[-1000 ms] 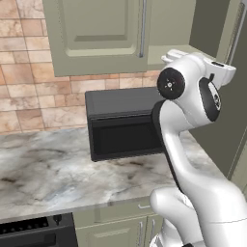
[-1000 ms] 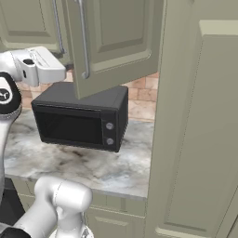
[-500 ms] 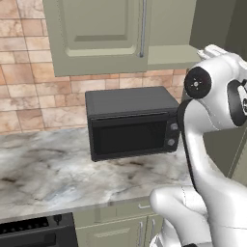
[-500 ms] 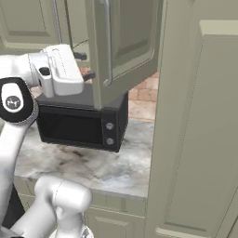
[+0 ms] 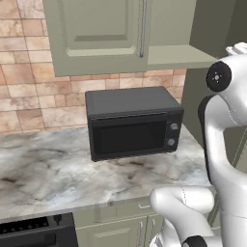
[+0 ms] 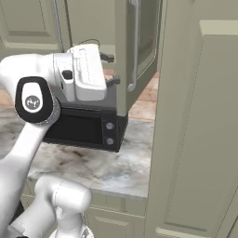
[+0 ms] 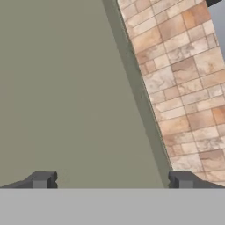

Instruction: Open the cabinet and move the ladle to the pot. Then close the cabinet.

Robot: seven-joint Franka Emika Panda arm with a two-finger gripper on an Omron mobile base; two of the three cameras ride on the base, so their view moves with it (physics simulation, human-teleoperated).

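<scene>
The sage-green wall cabinet hangs above the microwave. Its left door is shut and its right half shows a bare shelf. In the right base view the right door stands swung out, nearly edge-on, with its silver bar handle facing right. My gripper is open just left of that door's edge, nothing between its fingers. In the hand view the gripper faces a flat green panel close up. The ladle and the pot are out of view.
A black microwave sits on the marble counter under the cabinet. A brick wall runs behind it. A tall green pantry stands close on the right. A stove edge shows at lower left.
The right cabinet door has swung further out, from partly open to nearly edge-on. My arm and hand have swept to the right alongside it, with the jaws wide apart throughout.
</scene>
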